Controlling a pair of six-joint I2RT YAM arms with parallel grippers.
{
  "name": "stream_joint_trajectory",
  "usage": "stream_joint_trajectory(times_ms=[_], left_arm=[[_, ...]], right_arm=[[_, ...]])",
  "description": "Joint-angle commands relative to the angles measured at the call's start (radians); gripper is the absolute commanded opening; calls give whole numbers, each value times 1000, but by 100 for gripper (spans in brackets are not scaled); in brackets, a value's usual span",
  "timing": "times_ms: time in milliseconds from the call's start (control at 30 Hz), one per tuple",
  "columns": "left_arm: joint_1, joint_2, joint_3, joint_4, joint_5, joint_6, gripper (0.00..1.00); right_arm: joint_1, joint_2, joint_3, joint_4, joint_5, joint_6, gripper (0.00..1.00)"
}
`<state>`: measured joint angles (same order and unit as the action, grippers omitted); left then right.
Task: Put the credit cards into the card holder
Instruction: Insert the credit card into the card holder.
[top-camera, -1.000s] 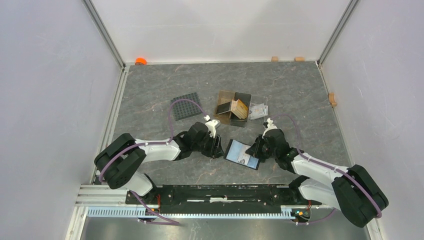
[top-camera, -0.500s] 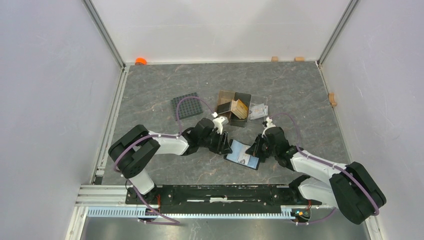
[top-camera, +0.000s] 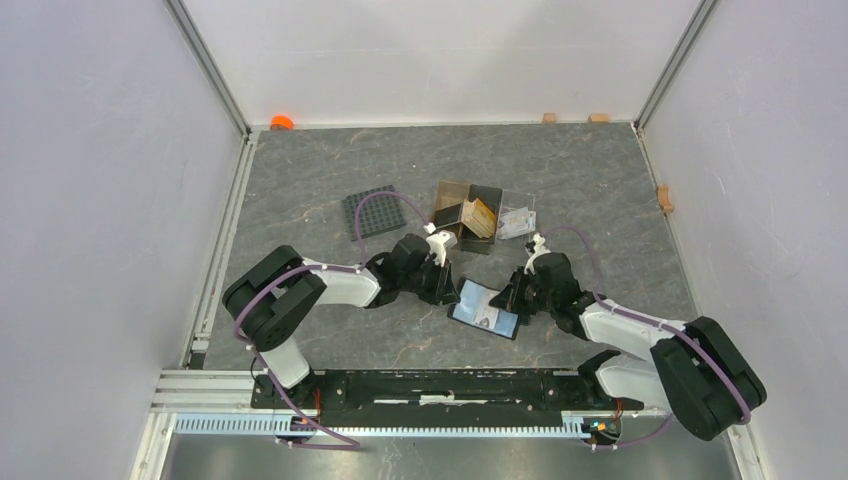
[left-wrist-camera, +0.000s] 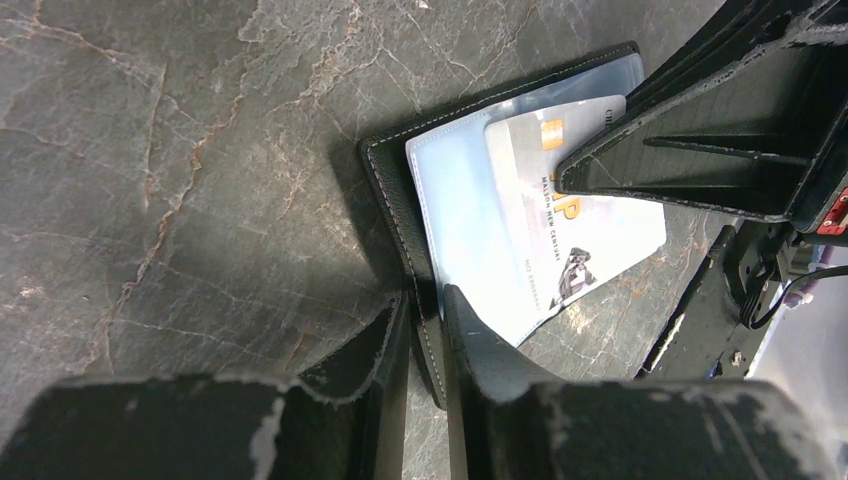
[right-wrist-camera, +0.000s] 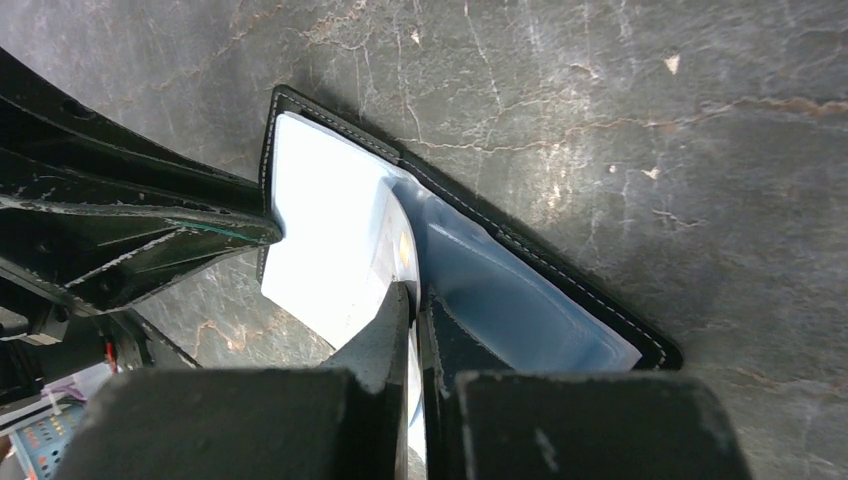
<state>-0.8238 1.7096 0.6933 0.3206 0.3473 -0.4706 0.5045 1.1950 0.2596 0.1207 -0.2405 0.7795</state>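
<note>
On the marbled table (top-camera: 600, 180), left claw (left-wrist-camera: 425, 325) pinches the card holder (left-wrist-camera: 392, 190), right claw (right-wrist-camera: 415, 300) a credit card (left-wrist-camera: 590, 225).

White-walled booth, grey marbled table (top-camera: 560, 170).
Walls (top-camera: 100, 200) close the left, far and right sides, met by metal posts (top-camera: 208, 65) at the far corners. A slotted rail (top-camera: 200, 385) runs along the near edge. Wooden blocks (top-camera: 549, 118) sit at the far and right edges, an orange cap (top-camera: 281, 122) in the far-left corner. Light is soft and even.

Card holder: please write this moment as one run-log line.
left fingers: pinch card holder edge | right fingers: grip white card | card: sticks out of holder, not fully in
</note>
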Motion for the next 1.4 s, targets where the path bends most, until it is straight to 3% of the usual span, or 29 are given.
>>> stream_joint_trajectory(times_ms=[0,367,467,767,867,1133,1367], left_arm=[[-15,47,10,-5,39,17,22],[-17,52,-31,36,71,-32,8],[-17,48,-43,49,80,-41,6],[-17,62,-59,35,19,-54,2],[-16,62,-61,40,13,-60,2],[-17,64,-66,60,24,-71,2],[-17,61,-65,60,27,-72,2]], right_arm=[[27,107,-122,-196,76,-6,0],[73,144,-142,-41,132,108,0],[86,136,-128,-40,151,113,5],[92,-66,-40,-364,312,38,36],[92,-112,4,-447,351,12,41],[92,-159,102,-582,403,-34,48],[113,-271,48,-577,315,32,47]])
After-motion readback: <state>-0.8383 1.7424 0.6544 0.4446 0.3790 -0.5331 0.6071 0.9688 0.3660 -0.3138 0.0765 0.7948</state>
